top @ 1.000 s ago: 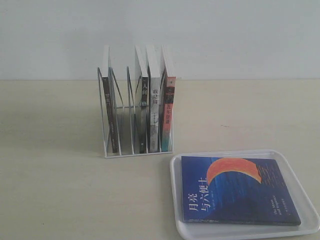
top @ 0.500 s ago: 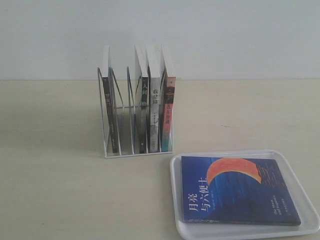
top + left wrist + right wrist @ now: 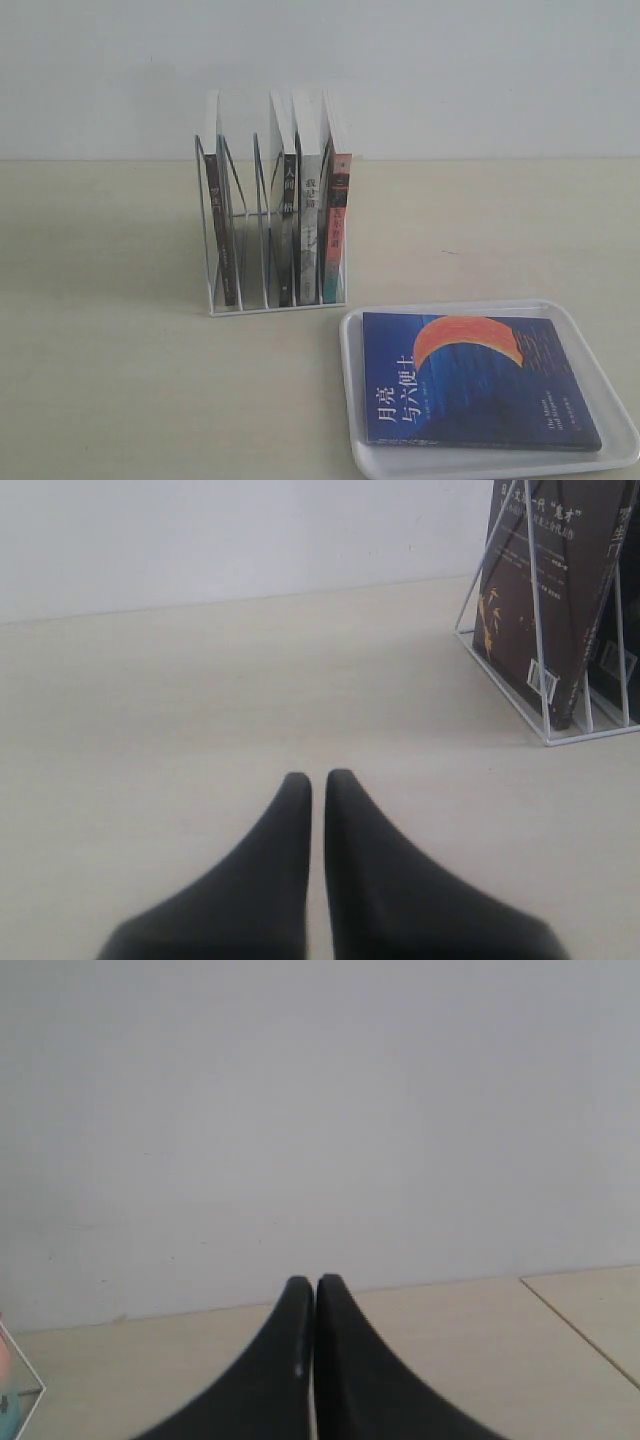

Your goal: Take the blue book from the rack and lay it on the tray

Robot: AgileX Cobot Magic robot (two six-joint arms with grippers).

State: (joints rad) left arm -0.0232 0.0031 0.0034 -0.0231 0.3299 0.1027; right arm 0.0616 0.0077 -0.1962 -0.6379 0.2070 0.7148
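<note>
The left end effector (image 3: 318, 780) has its dark fingers pressed together above the bare desk (image 3: 150, 730), gripping nothing, with the white wire rack (image 3: 547, 738) nearby; the right end effector (image 3: 315, 1282) is likewise closed and empty, facing a pale wall; in the exterior view the blue book (image 3: 475, 385) lies flat, cover up, inside the white tray (image 3: 349, 400), which sits just in front and right of the rack, where four other books (image 3: 285, 230) stand upright.

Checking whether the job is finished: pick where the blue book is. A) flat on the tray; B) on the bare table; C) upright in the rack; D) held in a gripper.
A: the blue book lies flat, cover up, inside the tray, apart from the rack.
</note>
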